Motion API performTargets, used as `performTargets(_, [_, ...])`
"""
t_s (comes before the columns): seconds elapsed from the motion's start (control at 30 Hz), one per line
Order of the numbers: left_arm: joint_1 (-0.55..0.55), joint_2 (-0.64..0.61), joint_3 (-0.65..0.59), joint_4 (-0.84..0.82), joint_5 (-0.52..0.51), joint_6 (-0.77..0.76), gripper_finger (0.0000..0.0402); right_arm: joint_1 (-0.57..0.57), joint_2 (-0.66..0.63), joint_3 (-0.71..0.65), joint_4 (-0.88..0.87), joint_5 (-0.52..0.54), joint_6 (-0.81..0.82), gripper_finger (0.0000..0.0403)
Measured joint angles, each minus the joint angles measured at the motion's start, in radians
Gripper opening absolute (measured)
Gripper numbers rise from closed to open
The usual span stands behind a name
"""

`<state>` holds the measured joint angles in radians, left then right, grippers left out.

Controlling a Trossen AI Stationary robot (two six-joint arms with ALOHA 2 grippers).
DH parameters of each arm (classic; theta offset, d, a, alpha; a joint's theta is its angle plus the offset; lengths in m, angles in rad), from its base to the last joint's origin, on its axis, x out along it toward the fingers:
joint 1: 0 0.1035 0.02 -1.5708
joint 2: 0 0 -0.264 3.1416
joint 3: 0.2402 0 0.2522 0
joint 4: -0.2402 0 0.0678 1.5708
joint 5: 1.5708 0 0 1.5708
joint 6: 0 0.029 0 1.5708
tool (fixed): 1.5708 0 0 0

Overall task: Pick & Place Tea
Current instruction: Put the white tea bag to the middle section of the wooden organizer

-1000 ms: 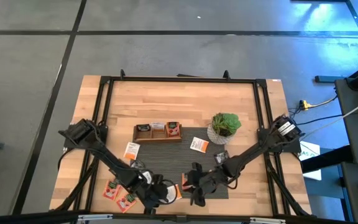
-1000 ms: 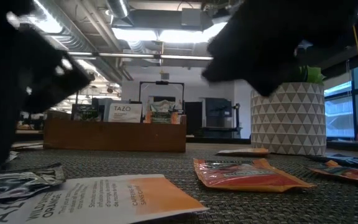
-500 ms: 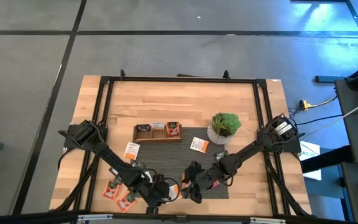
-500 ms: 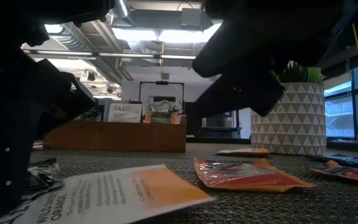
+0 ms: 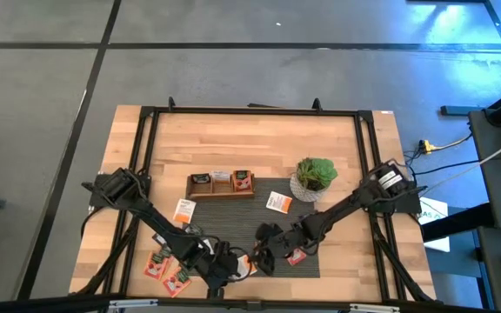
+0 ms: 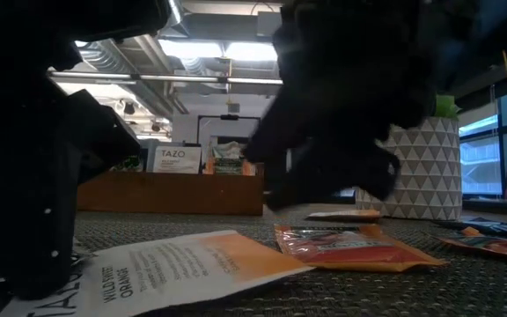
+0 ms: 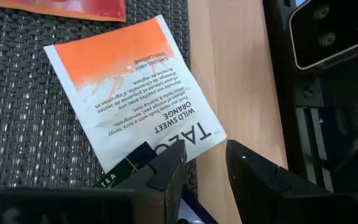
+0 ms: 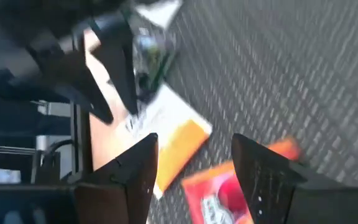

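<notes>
Left hand (image 7: 205, 167) is down low at the near edge of the table (image 5: 259, 143), fingers parted with a narrow gap, poised right at the corner of the white-and-orange Wild Sweet Orange sachet (image 7: 138, 96). That sachet lies flat, half on the dark woven mat (image 7: 30, 112), one corner hanging over onto bare wood. A dark green sachet (image 7: 126, 171) is lying just over its near edge, touching it. Nothing pinched yet.

Right hand (image 8: 194, 165) hovers just beside, fingers spread and empty, over the same white-and-orange packet and an orange-red sachet (image 8: 219, 196) next to it. Both hands crowd one patch of mat, so I'd want only one going in at a time.

To do this pick well: a thin, flat packet gives little to bite, so that overhanging corner looks like the best entry; slide one finger under, close gently, lift straight. Take care not to drag the green sachet along.

The wooden three-compartment tray (image 5: 220, 183) sits further back, near the potted plant (image 5: 313, 176), already showing sachets standing inside.

Hard to read: from table height both arms are black masses blocking most of the scene, and from above the fingertips merge together. More sachets (image 5: 165, 271) sit off the mat on the left side; their count is unclear.
</notes>
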<state>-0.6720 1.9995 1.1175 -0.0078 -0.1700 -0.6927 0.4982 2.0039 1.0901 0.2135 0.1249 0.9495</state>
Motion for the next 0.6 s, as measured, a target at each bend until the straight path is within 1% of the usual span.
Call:
performTargets(0.13, [0.000, 0.000, -0.001, -0.001, -0.021, -0.003, 0.0116, 0.002, 0.031, 0.000, 0.005, -0.022, 0.023, 0.0206])
performTargets(0.37, [0.001, 0.005, -0.002, -0.005, -0.111, -0.055, 0.0116, -0.016, 0.069, 0.021, 0.024, -0.060, 0.044, 0.0206])
performTargets(0.5, [0.001, 0.005, -0.002, -0.002, -0.114, -0.057, 0.0116, -0.029, 0.080, 0.041, 0.020, -0.097, 0.033, 0.0206])
performTargets(0.6, [0.001, 0.005, -0.002, -0.002, -0.113, -0.063, 0.0116, -0.031, 0.080, 0.045, 0.015, -0.099, 0.014, 0.0198])
